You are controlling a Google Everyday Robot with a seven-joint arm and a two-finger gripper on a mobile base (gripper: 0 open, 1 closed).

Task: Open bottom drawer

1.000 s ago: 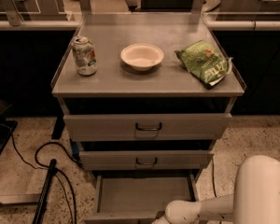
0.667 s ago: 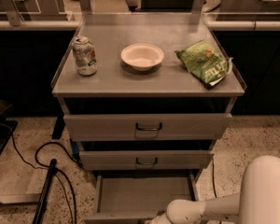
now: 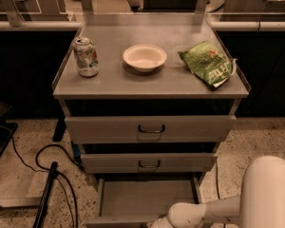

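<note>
The bottom drawer (image 3: 147, 196) of the grey metal cabinet is pulled out toward me, and its shallow grey tray shows empty. Its front edge and handle lie at the bottom border of the view and are partly hidden by my arm. The middle drawer (image 3: 148, 162) and the top drawer (image 3: 150, 128) are shut, each with a dark bar handle. My white arm (image 3: 204, 213) reaches in from the lower right to the front of the bottom drawer. The gripper (image 3: 156, 224) is at the bottom edge, mostly cut off.
On the cabinet top (image 3: 109, 82) stand a drink can (image 3: 86, 56), a white bowl (image 3: 144, 57) and a green chip bag (image 3: 208, 63). Black cables (image 3: 52, 175) lie on the speckled floor at the left. Dark counters run behind the cabinet.
My arm has drawn slightly back toward the lower right. The bottom drawer stays pulled out, perhaps a little further.
</note>
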